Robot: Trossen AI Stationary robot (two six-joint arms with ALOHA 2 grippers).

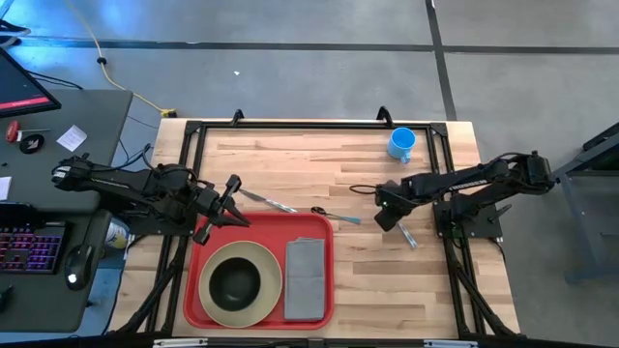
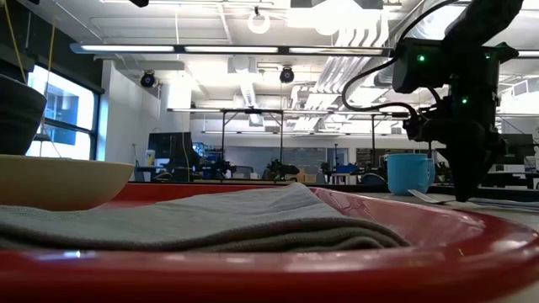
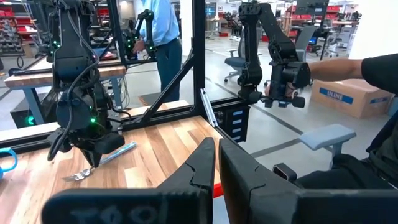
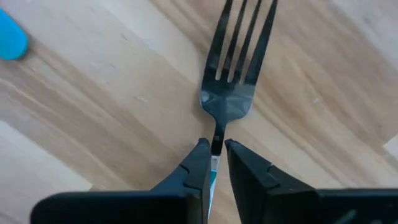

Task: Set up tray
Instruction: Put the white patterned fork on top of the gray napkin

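The red tray [image 1: 208,307] lies at the near left and carries a cream plate [image 1: 266,290] with a dark bowl [image 1: 235,280] and a folded grey napkin [image 1: 305,278]. A fork [image 4: 233,93] with a blue handle [image 1: 408,236] lies flat on the wood at the right. My right gripper [image 4: 214,146] points down over it and is shut on it. My left gripper [image 3: 216,165] hovers level above the tray's far left corner [image 1: 232,208], slightly open with nothing between its fingers. My right gripper pinches the fork's thin neck [image 4: 217,132], just behind the tines, between its two fingertips [image 4: 200,152]. The fingers come from above, pointing down, and lie across the fork. The fork rests flat on the table, its blue handle running back under the gripper.
Two more blue-handled utensils [image 1: 269,202] [image 1: 336,215] lie on the wood beyond the tray's far edge. A blue mug [image 1: 401,143] stands at the far right. A black frame [image 1: 319,126] borders the table. People show in the room behind [image 3: 165,37].
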